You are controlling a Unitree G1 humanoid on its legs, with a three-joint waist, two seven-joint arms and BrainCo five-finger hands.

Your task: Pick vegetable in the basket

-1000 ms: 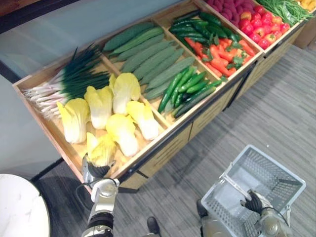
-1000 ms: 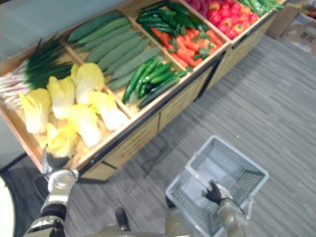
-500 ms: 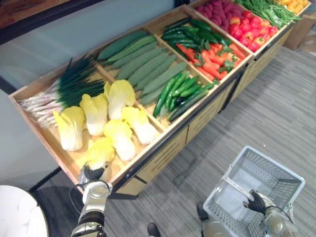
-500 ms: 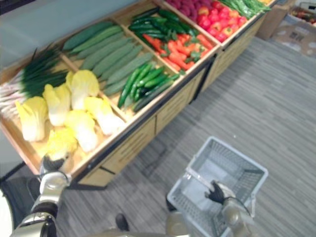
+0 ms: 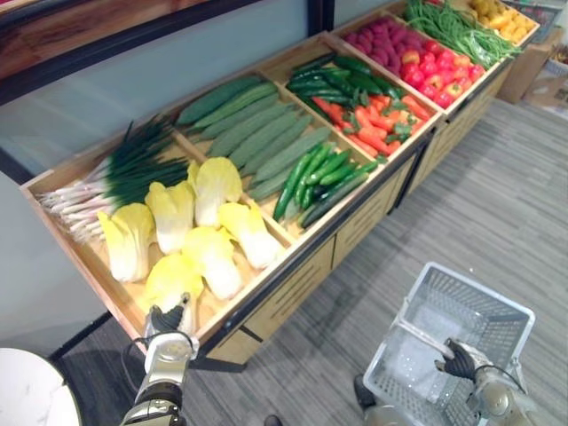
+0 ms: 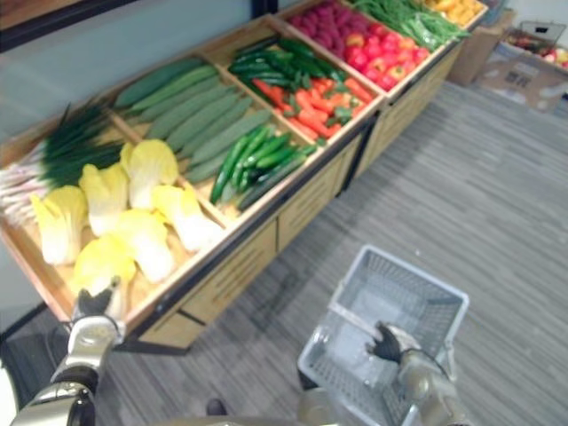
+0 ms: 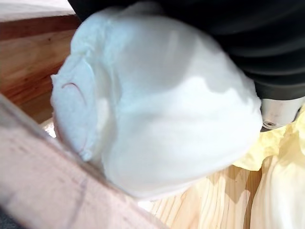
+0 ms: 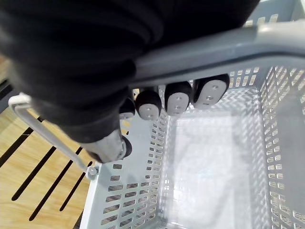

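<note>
Several pale yellow napa cabbages lie in the near left compartment of the wooden produce stand (image 5: 266,297). My left hand (image 5: 169,321) is at the stand's front edge, with its fingers curled on the white base of the frontmost cabbage (image 5: 173,277). That base (image 7: 157,109) sits right against the palm in the left wrist view. Low on the right, my right hand (image 5: 460,362) is shut on the handle (image 8: 228,47) of the grey plastic basket (image 5: 497,311). The fingers (image 8: 178,98) wrap under the bar. Nothing lies in the basket.
Beside the cabbages lie green onions (image 5: 124,169), long pale cucumbers (image 5: 257,124), dark green cucumbers (image 5: 324,173), carrots (image 5: 377,124) and red produce (image 5: 426,58). A cardboard box (image 6: 524,67) stands at the far right. A white round table (image 5: 27,390) is at the lower left. Grey wood-look floor spreads between stand and basket.
The view has shifted as the camera moved. My left hand's fingers have curled in on the front cabbage's base. The right hand keeps its hold on the basket handle.
</note>
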